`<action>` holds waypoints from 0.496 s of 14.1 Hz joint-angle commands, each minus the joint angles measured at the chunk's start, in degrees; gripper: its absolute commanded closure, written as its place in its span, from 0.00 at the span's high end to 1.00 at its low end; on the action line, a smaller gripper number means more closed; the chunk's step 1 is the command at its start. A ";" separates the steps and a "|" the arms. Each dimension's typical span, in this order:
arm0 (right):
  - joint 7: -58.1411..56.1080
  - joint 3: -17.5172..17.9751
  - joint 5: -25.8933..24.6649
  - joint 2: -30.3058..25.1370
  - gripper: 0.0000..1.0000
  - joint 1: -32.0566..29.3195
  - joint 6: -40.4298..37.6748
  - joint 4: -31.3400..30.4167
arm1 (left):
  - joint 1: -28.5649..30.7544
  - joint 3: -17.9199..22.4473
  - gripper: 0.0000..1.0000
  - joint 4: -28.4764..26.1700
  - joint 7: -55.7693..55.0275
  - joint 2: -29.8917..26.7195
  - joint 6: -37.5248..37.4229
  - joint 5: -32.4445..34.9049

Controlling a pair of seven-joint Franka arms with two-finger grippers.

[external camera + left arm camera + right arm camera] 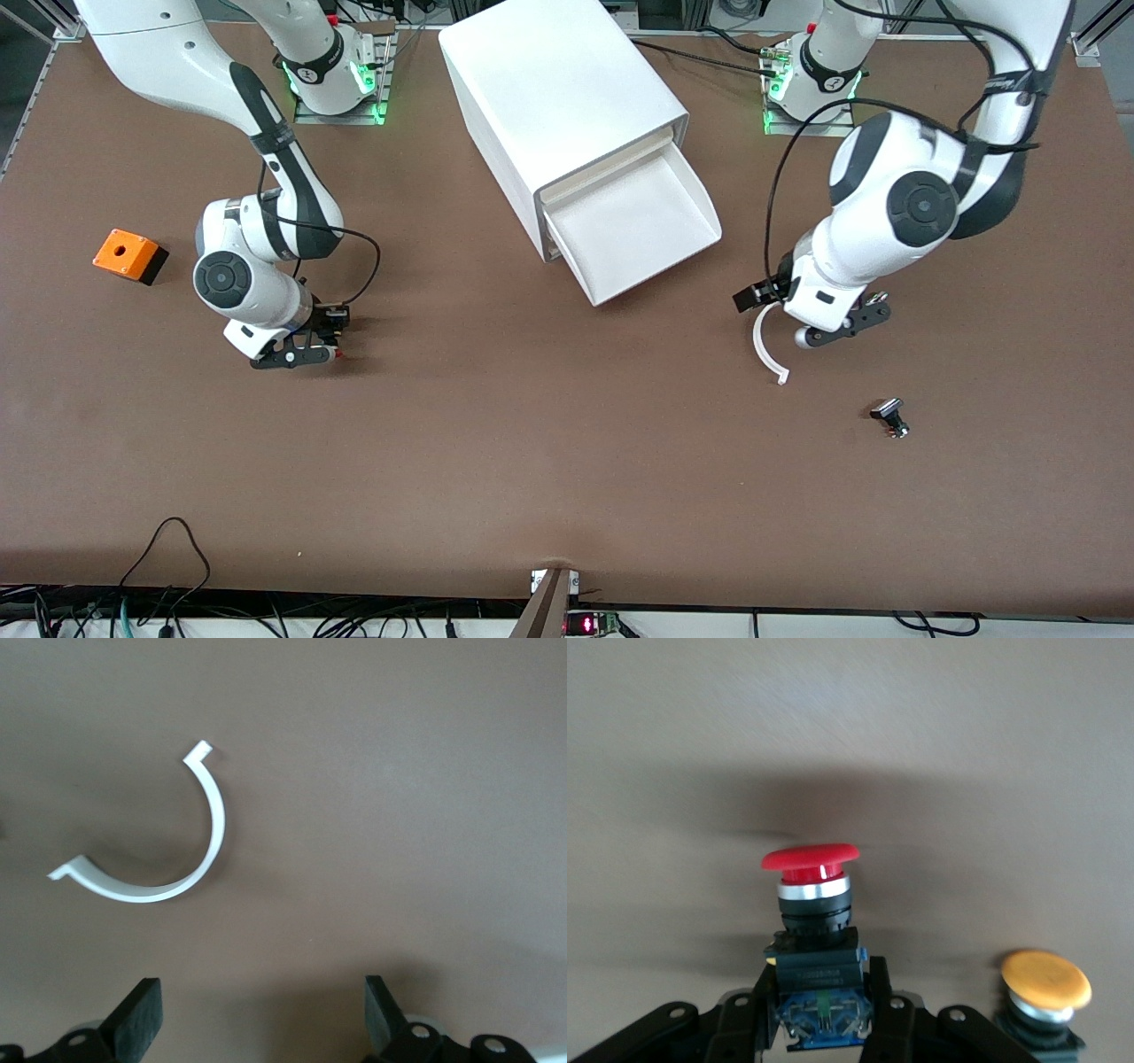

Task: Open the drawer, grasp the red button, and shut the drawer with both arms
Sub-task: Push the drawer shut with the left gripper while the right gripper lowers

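While the small black-and-metal part (889, 417) lies nearest the front camera, toward the left arm's end of the table (549, 461), a curved white plastic strip (767, 350) rests a little farther off. High above the table near that strip hangs the left pincer (261, 1023), jaws spread wide and grasping nothing. Toward the right arm's end, the right pincer (824, 1014) is clenched on the blocky body of the button (811, 881) (red cap pointing away from the wrist), low over the table. An orange-capped button (1045, 988) sits just beside it. Farther still are an orange box (129, 255) and the drawer (633, 230), pulled out of its white cabinet (554, 89).
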 commanded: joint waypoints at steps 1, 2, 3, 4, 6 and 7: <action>0.64 0.80 0.75 -3.92 0.30 -2.15 1.15 -5.04 | -0.67 -1.39 1.00 -6.89 -4.83 -0.10 9.83 -0.48; 0.64 0.80 0.75 -3.92 0.30 -2.42 1.42 -5.83 | -1.38 -1.48 1.00 -8.65 -6.68 -0.10 11.95 -0.48; 0.64 0.80 0.83 -3.92 0.30 -2.51 2.90 -7.14 | -1.99 -1.91 1.00 -9.89 -7.92 -0.01 13.10 -0.48; 0.64 0.80 0.75 -3.92 0.30 -2.51 5.35 -8.89 | -2.17 -2.62 1.00 -10.86 -8.19 -0.01 13.46 -0.56; 0.56 0.71 0.75 -3.66 0.31 -2.60 8.88 -11.10 | -2.26 -3.67 1.00 -12.35 -9.50 -0.10 13.47 -1.78; 0.56 0.71 0.66 -3.57 0.31 -2.77 8.89 -11.20 | -2.26 -4.63 1.00 -12.80 -9.16 -0.27 13.38 -3.36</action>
